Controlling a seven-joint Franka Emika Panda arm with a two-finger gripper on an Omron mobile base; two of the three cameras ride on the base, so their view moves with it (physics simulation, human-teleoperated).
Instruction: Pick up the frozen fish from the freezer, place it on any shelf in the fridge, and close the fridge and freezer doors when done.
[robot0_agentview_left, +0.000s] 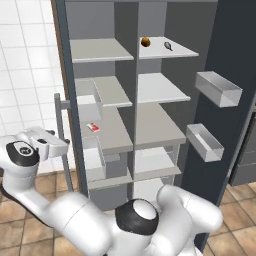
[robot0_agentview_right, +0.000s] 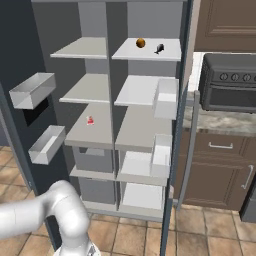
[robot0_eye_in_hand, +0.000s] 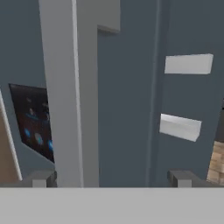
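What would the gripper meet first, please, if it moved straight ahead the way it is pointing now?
Most likely the tall grey door handle: in the hand view it stands straight ahead of the open gripper, between the fingertips and nearer the left one. The dark door panel lies behind it. Depth is hard to judge.

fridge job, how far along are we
Partly done: a small dark thing, probably the fish, lies on the top right shelf beside the orange. In hand: the open end effector sits at the handle of the left door, not gripping it. Left: that door and the right door stand open and need closing.
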